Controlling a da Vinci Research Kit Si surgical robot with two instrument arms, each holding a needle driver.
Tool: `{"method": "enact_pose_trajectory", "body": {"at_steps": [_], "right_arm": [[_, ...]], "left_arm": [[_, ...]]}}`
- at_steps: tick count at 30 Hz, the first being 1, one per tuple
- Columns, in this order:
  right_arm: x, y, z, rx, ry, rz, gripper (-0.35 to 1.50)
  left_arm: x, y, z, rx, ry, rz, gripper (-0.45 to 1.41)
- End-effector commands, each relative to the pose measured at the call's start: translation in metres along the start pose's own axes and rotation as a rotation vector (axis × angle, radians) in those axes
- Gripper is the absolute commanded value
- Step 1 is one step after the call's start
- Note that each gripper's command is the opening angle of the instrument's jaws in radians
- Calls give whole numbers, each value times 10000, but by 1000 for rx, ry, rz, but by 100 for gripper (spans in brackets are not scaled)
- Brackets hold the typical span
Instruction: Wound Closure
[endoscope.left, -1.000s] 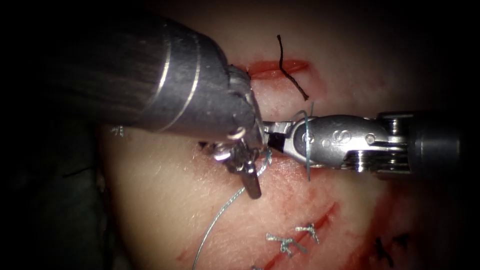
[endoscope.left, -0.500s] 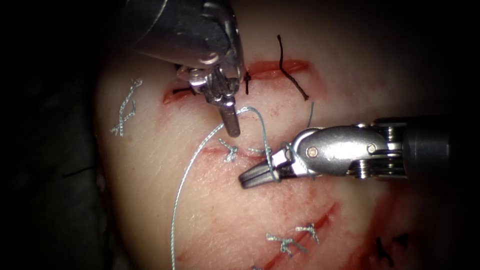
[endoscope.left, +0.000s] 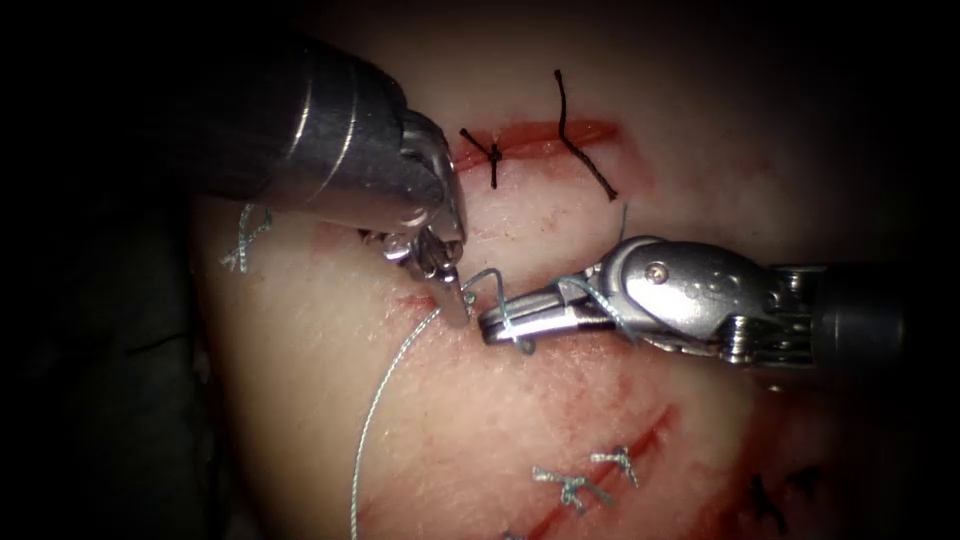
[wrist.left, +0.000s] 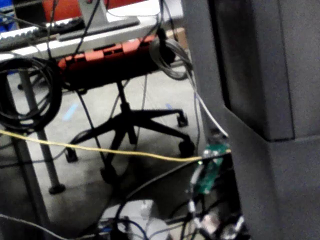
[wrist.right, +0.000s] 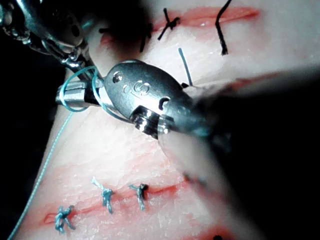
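Thread (endoscope.left: 400, 370) held by left tool (endoscope.left: 455, 300), looped around right tool (endoscope.left: 520, 320).

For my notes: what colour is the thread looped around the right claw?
Pale blue-green thread, looped around the right claw; clearest in the right wrist view.

Dark grey flat-sided column (wrist.left: 260, 75) stands closest, one stepped edge running down it. Behind it, a black five-legged swivel chair base on castors (wrist.left: 132, 127) sits on a pale grey floor (wrist.left: 150, 95), under a red padded seat (wrist.left: 107, 55). A thin yellow cable (wrist.left: 100, 149) stretches across in front of the chair base. Coiled black cables (wrist.left: 25, 95) hang near a grey metal leg (wrist.left: 35, 125). A small green circuit board (wrist.left: 209, 170) sits beside the column, pale wires (wrist.left: 205, 107) running to it.
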Motion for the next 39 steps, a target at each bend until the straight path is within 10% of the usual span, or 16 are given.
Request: {"method": "enact_pose_trajectory", "body": {"at_steps": [1, 24, 39], "right_arm": [[-6, 2, 8, -9, 12, 6, -35], [-7, -3, 8, -18, 29, 47, -35], [22, 2, 9, -516, 75, -73, -35]], "left_arm": [[4, -1, 7, -13, 10, -4, -45], [18, -8, -5, -23, 73, -46, -45], [-5, 23, 15, -28, 34, -65, -45]]}}
